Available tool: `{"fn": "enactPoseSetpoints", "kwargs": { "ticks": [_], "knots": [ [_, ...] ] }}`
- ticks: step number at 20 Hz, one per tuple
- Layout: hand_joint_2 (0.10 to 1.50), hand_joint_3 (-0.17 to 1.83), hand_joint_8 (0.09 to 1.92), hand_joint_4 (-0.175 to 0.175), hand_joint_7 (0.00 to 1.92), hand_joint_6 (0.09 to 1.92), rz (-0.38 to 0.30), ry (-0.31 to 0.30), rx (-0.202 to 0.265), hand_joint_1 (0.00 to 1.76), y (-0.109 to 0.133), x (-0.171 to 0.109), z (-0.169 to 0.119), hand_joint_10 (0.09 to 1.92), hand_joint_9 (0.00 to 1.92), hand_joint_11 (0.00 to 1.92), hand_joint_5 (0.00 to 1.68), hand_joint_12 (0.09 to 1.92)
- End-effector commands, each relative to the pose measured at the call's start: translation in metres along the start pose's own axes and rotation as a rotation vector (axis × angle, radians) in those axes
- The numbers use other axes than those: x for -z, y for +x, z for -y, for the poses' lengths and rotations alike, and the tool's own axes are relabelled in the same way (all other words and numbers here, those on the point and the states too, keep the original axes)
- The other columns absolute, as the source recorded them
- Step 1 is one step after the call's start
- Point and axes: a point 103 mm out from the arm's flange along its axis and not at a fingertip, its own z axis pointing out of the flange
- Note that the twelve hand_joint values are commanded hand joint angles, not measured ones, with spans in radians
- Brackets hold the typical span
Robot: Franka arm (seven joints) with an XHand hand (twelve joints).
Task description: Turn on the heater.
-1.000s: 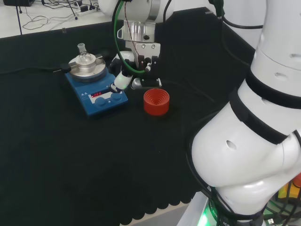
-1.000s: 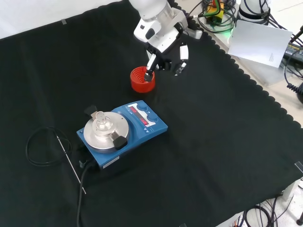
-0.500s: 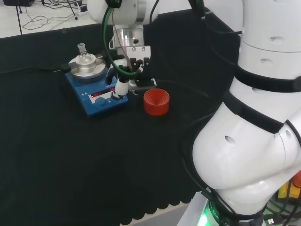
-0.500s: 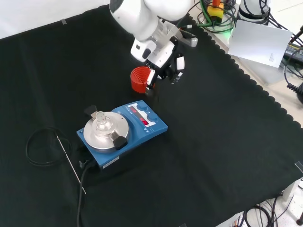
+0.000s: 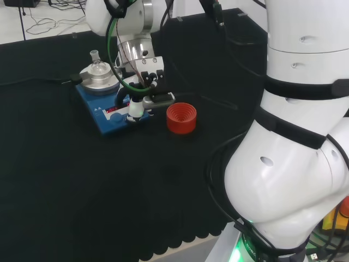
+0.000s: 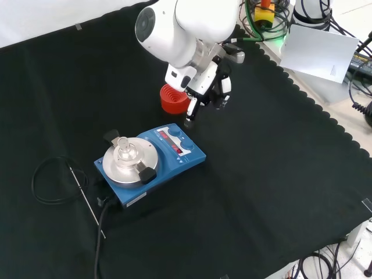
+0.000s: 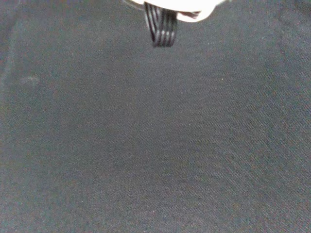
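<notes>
- Nearest the front camera, a thin metal probe (image 6: 86,200) and its coiled black cable (image 6: 49,180) lie on the black cloth (image 6: 261,192) just beside the heater, on the cloth's left side in the front view.
- The task's thing, a blue hotplate heater (image 6: 150,163), sits mid-cloth with a small clear flask (image 6: 123,148) on its round metal plate (image 6: 129,164); its control panel with a red display (image 6: 173,143) and two blue knobs (image 6: 189,142) faces away toward the arm.
- The robot hand (image 6: 204,87) hangs just above the panel's far edge, one finger (image 6: 190,113) slanting down at the knob end, the other fingers drawn back; it holds nothing.
- In the head view, that fingertip (image 5: 134,111) stands over the right-hand knob (image 5: 134,117); whether it touches cannot be told.
- Just beyond the heater, a red ribbed ring stand (image 6: 173,99) sits empty, partly behind the hand in the front view.
- Risk, as judged: the finger may land on the housing or the display rather than the control, leaving the heater off.
- Risk: a press off-centre could slide the heater across the cloth and rock the flask on the plate.
- Risk: the drawn-back fingers may brush the red stand and shove it aside.
</notes>
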Motion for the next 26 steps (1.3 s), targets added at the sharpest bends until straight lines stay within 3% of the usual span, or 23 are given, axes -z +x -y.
{"fn": "enactPoseSetpoints", "kwargs": {
  "ticks": [1,26],
  "knots": [
    [0.77,0.83,1.43,-0.037,1.45,0.11,0.03,0.035,-0.003,1.39,0.005,-0.001,-0.003,1.37,1.56,1.17,0.23,1.2],
    [0.71,0.96,1.48,-0.038,1.47,0.09,0.069,0.171,-0.023,1.4,0.007,0.004,-0.023,1.41,1.58,1.16,0.28,1.25]
  ]
}}
